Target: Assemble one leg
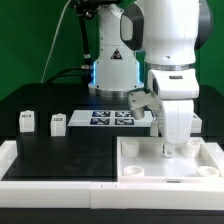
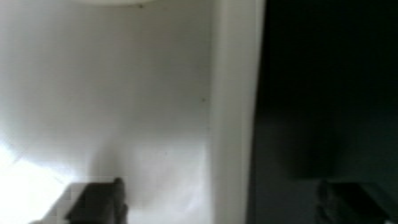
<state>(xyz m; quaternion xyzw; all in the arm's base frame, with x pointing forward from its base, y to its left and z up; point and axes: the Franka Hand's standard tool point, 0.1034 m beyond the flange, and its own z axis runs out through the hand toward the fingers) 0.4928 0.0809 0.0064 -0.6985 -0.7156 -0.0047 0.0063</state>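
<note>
Two small white legs (image 1: pixel 25 121) (image 1: pixel 57 123) with black-and-white tags stand on the black table at the exterior view's left. The large white square tray-like part (image 1: pixel 140 166) lies at the exterior view's lower right. My gripper (image 1: pixel 172 148) hangs straight down over the tray's far edge. In the wrist view the gripper (image 2: pixel 222 192) is open: its two dark fingers (image 2: pixel 93 202) stand wide apart, with the blurred white tray surface (image 2: pixel 143 100) and the dark table between them. Nothing is held.
The marker board (image 1: pixel 110 118) lies flat behind the tray, near the arm's base. A white raised frame (image 1: pixel 92 195) runs along the table's front and sides. The arm's body stands over the exterior view's right half.
</note>
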